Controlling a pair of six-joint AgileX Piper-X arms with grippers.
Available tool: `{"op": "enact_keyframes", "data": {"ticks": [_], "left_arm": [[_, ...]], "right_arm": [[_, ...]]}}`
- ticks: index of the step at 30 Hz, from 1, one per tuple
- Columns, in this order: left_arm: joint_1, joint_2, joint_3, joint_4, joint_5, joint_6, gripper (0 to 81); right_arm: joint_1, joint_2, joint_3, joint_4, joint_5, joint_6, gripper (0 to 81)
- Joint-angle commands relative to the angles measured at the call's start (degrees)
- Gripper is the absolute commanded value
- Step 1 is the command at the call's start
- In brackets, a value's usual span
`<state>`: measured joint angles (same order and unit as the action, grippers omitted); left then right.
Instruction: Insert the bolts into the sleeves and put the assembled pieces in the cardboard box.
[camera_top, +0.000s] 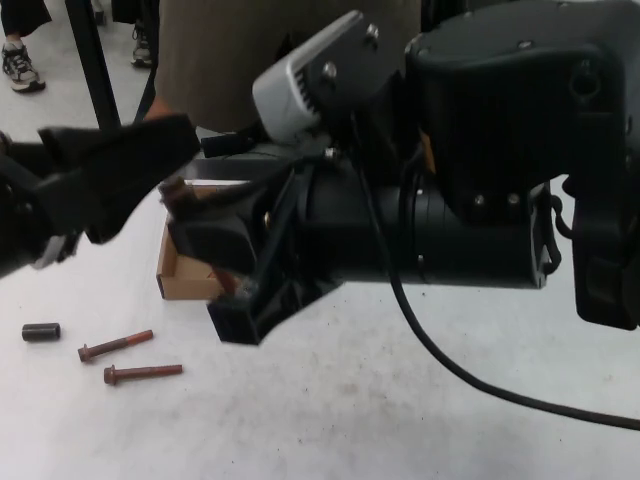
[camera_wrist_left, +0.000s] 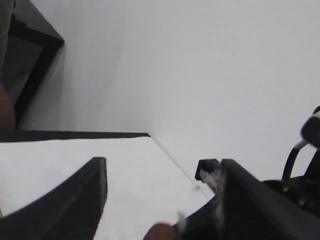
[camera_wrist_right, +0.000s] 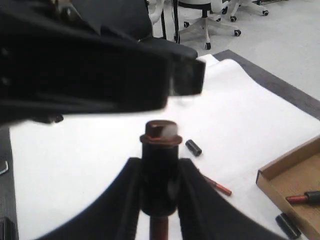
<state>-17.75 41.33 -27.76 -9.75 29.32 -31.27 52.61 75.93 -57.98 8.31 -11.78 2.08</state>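
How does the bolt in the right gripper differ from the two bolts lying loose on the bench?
The gripped bolt wears a black sleeve; the loose bolts are bare. It is clamped in the right gripper, off the bench; they lie flat on it. All are reddish-brown with flanged heads.

Arm housing (camera_top: 470, 230) is matte black and cylindrical, with small screws and an orange accent (camera_top: 428, 150). A grey camera bracket (camera_top: 310, 75) carries two screws; a thin black cable (camera_top: 450, 370) trails off. The right gripper (camera_wrist_right: 159, 165) has black, curved fingers (camera_wrist_right: 120, 200).
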Motion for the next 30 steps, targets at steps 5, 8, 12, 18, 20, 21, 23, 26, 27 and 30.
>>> {"op": "enact_keyframes", "data": {"ticks": [5, 8, 12, 18, 20, 21, 23, 26, 27, 30], "left_arm": [[-0.08, -3.89, -0.09, -2.94, 0.31, -0.89, 60.4], [-0.08, -6.23, -0.09, -2.62, -0.67, -0.89, 57.9], [-0.08, -10.45, -0.09, 3.81, -3.14, -0.34, 55.4], [-0.08, -18.37, -0.51, 24.46, -8.51, 1.19, 55.2], [-0.08, -20.93, -1.66, 33.13, -10.36, 1.99, 55.2], [-0.08, -22.0, -2.37, 37.13, -10.91, 2.78, 55.2], [-0.08, -24.36, -3.81, 43.7, -12.0, 4.35, 55.2], [-0.08, -27.14, -6.72, 52.33, -13.58, 6.53, 55.2], [-0.08, -27.99, -7.49, 53.96, -13.99, 6.74, 55.2], [-0.08, -30.17, -10.12, 57.43, -14.94, 6.95, 55.2]], "right_arm": [[-0.28, -0.92, -0.28, 1.72, 0.96, -2.7, 0.0], [-1.52, 0.21, -0.17, 1.67, 1.64, -2.69, 0.0], [-4.09, 4.5, -2.14, 1.22, 1.46, -2.69, 0.0], [-7.07, 16.56, -9.99, 1.54, 0.24, -3.72, 0.0], [-8.08, 21.49, -14.62, 3.02, 0.24, -3.77, 0.0], [-8.63, 24.29, -17.4, 4.45, 0.24, -3.77, 0.0], [-9.61, 30.18, -22.89, 7.65, 0.24, -3.38, 0.0], [-11.06, 38.01, -32.84, 15.12, 0.34, -2.51, 0.0], [-11.59, 40.78, -36.65, 18.13, 0.35, -1.33, 0.0], [-12.97, 48.46, -47.82, 25.26, 1.36, 0.82, 0.0]]}}
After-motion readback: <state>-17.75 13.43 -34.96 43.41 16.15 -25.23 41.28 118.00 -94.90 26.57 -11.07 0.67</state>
